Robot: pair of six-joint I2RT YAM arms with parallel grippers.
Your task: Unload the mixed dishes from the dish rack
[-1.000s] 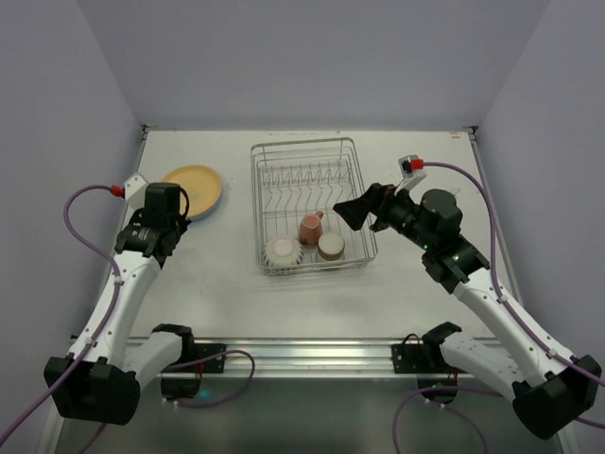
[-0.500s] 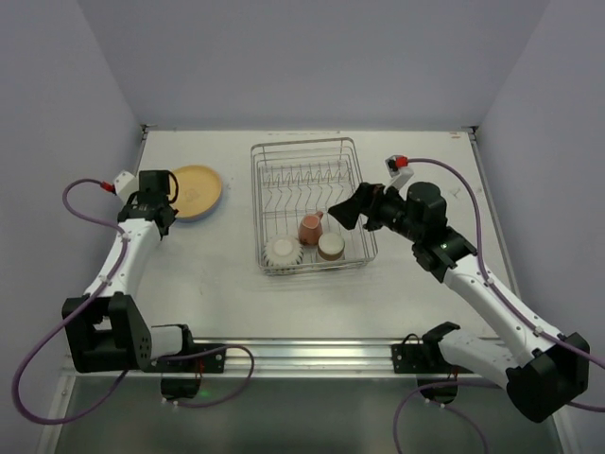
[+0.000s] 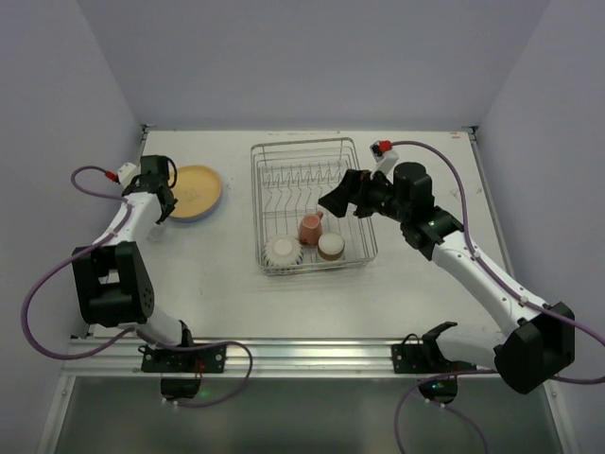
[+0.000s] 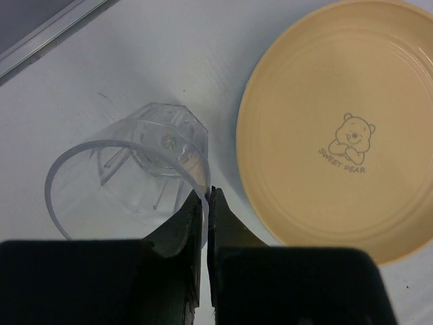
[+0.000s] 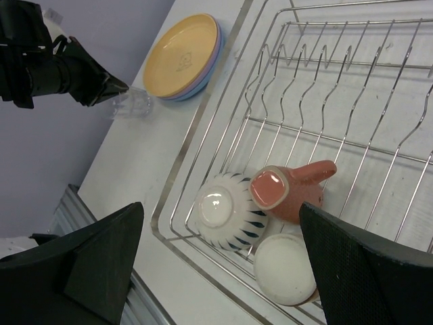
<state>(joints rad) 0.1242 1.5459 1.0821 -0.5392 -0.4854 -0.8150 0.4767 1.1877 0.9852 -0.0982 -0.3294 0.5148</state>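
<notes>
Presently catalogued, all positions taken from the dish rack:

1. Dish rack: silver wire basket at the middle of the tabletop. Its row of upright prongs holds no plates.
2. Pink mug: inside the rack, toward its near end, lying on its side. It touches the next two items.
3. White ribbed bowl: inside the rack at the near left corner, upside down, just beside the mug.
4. Brown-and-cream cup: inside the rack at the near edge, just right of the bowl, with its cream face upward.
5. Yellow-orange plate: outside the rack, well to its left on the tabletop. It has a bear print at its centre and tops a stack; a blue plate edge shows beneath it.
6. Clear glass: outside the rack, farther left than the plate stack and just beside it.
7. Left gripper: at the glass, jaws pressed nearly together and pinching the wall of the glass at its rim.
8. Right gripper: above the rack's right side, jaws spread wide and holding nothing. The mug, bowl and cup lie below it.
</notes>
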